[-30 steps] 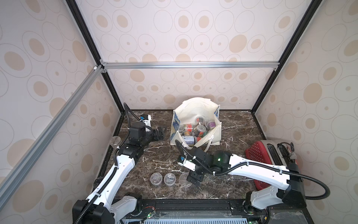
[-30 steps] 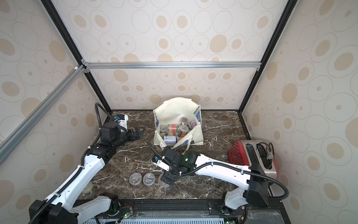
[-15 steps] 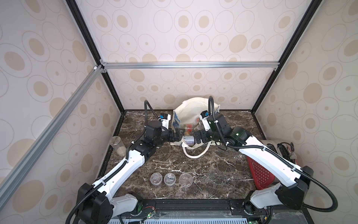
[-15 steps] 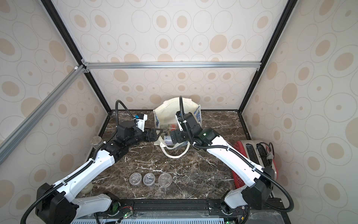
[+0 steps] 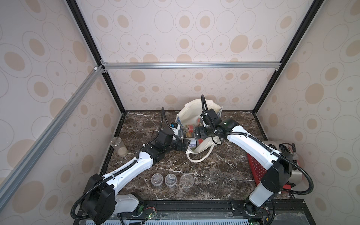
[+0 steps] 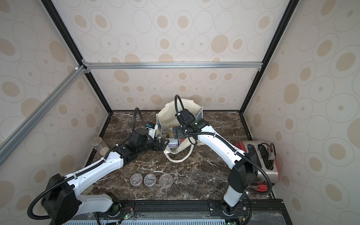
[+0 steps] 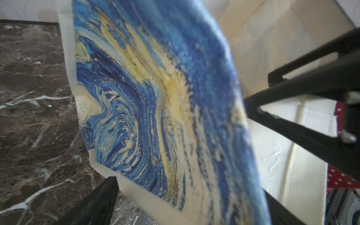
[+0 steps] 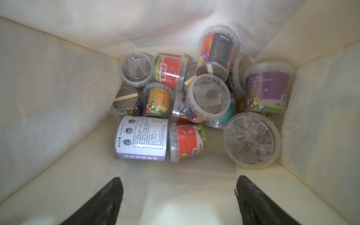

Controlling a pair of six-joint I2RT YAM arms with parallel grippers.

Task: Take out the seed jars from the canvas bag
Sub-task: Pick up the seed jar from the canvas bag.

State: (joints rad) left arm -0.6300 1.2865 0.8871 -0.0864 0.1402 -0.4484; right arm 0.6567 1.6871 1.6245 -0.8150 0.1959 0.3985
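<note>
Right hand [image 8: 178, 178] wide open, empty; seed jars [image 8: 207, 99] heaped just ahead. Left hand [image 7: 192, 128] open, straddling canvas bag [image 7: 155, 97] wall.

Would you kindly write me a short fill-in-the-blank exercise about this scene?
_____ jars stand in a row on the table.
The print on the bag is blue and _____.
The right hand is open above the jars left in the _____.
The left hand, at the bag's rim, is not shut but _____.
Missing: three; yellow; bag; open.
</note>
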